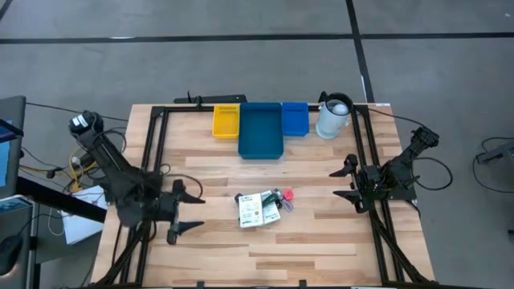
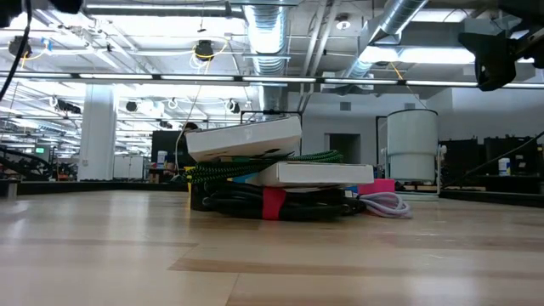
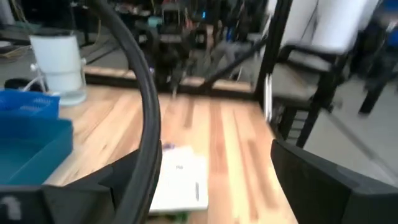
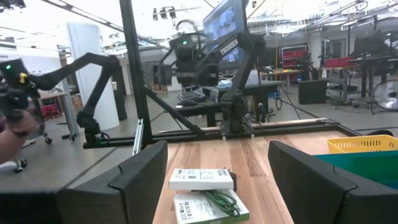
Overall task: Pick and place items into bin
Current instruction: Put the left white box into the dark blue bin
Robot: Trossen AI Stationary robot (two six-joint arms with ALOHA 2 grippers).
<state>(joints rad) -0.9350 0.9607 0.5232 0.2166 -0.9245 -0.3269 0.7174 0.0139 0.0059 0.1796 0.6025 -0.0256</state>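
The items lie in a small pile [image 1: 261, 207] in the middle of the table: white printed packets [image 4: 202, 179], a green-and-black cable [image 2: 255, 170] and a pink round piece [image 1: 287, 194]. The large blue bin [image 1: 261, 130] stands at the far edge. My left gripper [image 1: 193, 213] is open to the left of the pile, pointing level toward it. In its wrist view a white packet [image 3: 180, 183] lies ahead between its fingers. My right gripper [image 1: 344, 182] is open to the right of the pile, also facing it. Neither touches anything.
A yellow bin [image 1: 226, 120] and a small blue bin [image 1: 295, 118] flank the large blue bin. A white jug [image 1: 333, 116] stands at the far right. Black frame rails [image 1: 157, 144] run along both table sides. A black cable [image 3: 149, 106] crosses the left wrist view.
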